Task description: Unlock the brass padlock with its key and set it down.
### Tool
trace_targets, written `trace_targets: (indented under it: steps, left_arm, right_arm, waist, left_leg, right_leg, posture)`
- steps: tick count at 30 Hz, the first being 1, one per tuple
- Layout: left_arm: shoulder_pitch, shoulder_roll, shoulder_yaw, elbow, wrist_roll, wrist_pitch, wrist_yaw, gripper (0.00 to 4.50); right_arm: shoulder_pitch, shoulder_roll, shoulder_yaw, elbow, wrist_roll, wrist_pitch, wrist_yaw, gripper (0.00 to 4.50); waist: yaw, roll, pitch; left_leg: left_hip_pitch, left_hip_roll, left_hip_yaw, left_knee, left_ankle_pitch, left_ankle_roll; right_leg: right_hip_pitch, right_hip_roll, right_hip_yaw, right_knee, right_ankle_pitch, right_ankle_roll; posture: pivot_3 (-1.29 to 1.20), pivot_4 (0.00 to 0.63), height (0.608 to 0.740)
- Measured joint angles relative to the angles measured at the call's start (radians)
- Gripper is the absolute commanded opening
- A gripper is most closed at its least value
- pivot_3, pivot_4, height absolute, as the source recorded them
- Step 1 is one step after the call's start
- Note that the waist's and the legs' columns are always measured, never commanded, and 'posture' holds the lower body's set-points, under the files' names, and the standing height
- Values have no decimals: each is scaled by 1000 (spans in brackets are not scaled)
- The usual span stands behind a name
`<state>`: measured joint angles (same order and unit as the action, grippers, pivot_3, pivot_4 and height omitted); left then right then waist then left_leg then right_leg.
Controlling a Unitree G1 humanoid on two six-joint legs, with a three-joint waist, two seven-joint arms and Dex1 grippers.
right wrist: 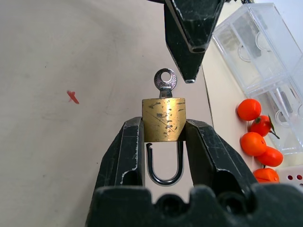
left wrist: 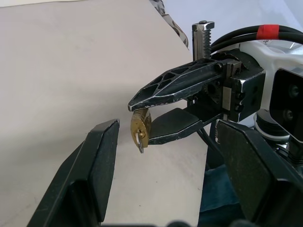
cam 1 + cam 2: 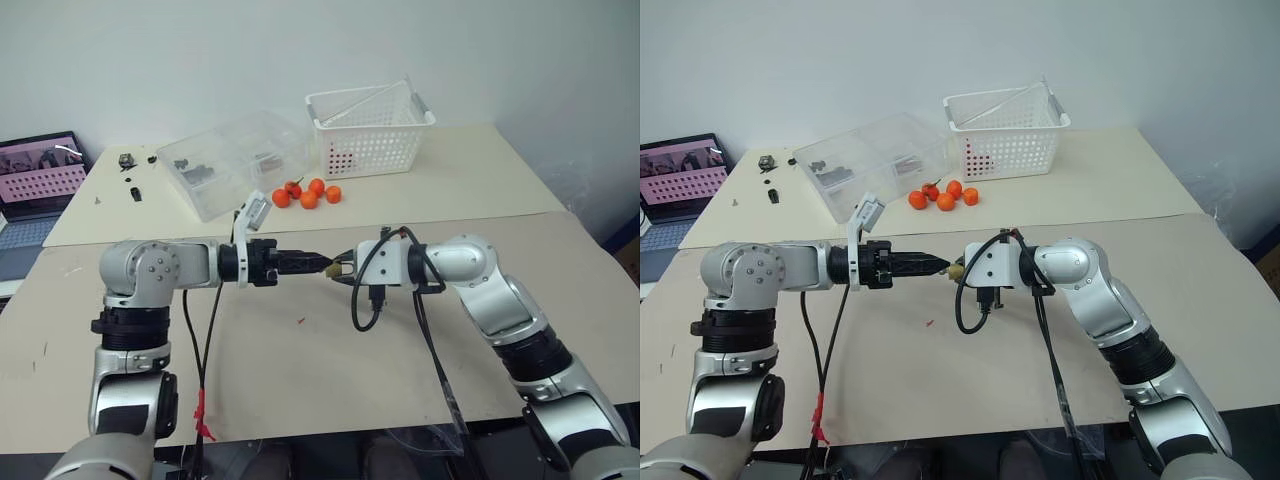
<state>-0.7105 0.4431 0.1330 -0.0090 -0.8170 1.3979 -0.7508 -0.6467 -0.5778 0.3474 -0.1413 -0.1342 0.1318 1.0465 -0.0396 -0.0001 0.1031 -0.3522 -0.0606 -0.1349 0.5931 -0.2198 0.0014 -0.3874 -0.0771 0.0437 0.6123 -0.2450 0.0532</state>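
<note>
Brass lock held, key let go

Brass padlock [image 1: 164, 119] sits clamped in my right pincer [image 1: 164, 142] above the tabletop [image 3: 300, 370]. Key [image 1: 165, 81] stays inserted; left pincer [image 2: 161, 156] stands apart. One shackle leg looks free, but I judge closing the left pincer on the key comes next.

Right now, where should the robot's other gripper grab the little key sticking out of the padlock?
Probably by the key's round head, the only part sticking out of the brass padlock. Come end-on from the side opposite the right gripper, which clamps the lock's body, and pinch the head's flat faces. The left gripper is open there.
</note>
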Motion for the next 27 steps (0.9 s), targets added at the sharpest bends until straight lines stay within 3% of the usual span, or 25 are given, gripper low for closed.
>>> trace_targets:
  steps: [20, 23, 25, 26, 27]
  left_arm:
    - [-4, -57, -39, 0, 3, -41, 62, 3443]
    - [-4, -58, -41, 0, 3, -42, 62, 2732]
    - [-4, -60, -43, 0, 3, -42, 62, 2031]
    - [-4, -58, -42, 2, 4, -42, 65, 1453]
    - [-4, -54, -42, 4, 5, -42, 68, 1207]
  right_arm:
    - [0, -6, -1, -28, 2, 13, 0, 899]
    - [0, -6, -1, -28, 2, 19, 0, 899]
    - [0, -6, -1, -29, 2, 24, 0, 899]
    - [0, -6, -1, -32, 3, 24, 0, 899]
    - [0, -6, -2, -38, 4, 25, 1, 899]
  waist:
    - [2, 0, 0]
    - [2, 0, 0]
    - [2, 0, 0]
    - [2, 0, 0]
    - [1, 0, 0]
  left_leg:
    - [0, 0, 1, 0, 0, 0]
    - [0, 0, 1, 0, 0, 0]
    - [0, 0, 1, 0, 0, 0]
    - [0, 0, 1, 0, 0, 0]
    - [0, 0, 1, 0, 0, 0]
  right_leg:
    - [0, 0, 0, 0, 0, 0]
    - [0, 0, 0, 0, 0, 0]
    - [0, 0, 0, 0, 0, 0]
    - [0, 0, 0, 0, 0, 0]
    - [0, 0, 0, 0, 0, 0]
  posture:
    - [0, 150, 740]
    - [0, 150, 740]
    - [0, 150, 740]
    - [0, 150, 740]
    - [0, 150, 740]
